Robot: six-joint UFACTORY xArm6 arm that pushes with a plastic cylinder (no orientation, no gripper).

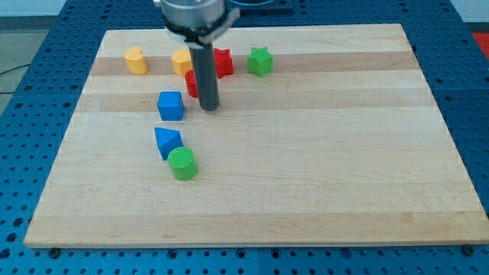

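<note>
Near the upper-left of the wooden desk (321, 168), my tip (209, 108) rests on the boards just at 4 o'clock from a red block (192, 84), whose shape is mostly hidden behind the rod. No pincer is fitted to the arm, so there are no jaws to be apart or together: only the straight dark rod meets the surface.

At 9 o'clock from the tip, close by, sits the blue cube (171, 105). At 11 o'clock lies a yellow block (181, 61), partly covered by the rod, with a second red block (222, 62) at 1 o'clock and the green star (260, 61) beyond it toward 2 o'clock. Farther out at 10 o'clock stands another yellow block (136, 60). At 7 o'clock, well apart from the tip, the blue triangle (167, 141) touches the green cylinder (182, 163).

All the blocks look small, rigid and light, likely to slide easily on smooth wood; flat faces such as the cube's sides would seem the steadiest places to press, while the star's points and cylinder's curve may let them twist away.
</note>
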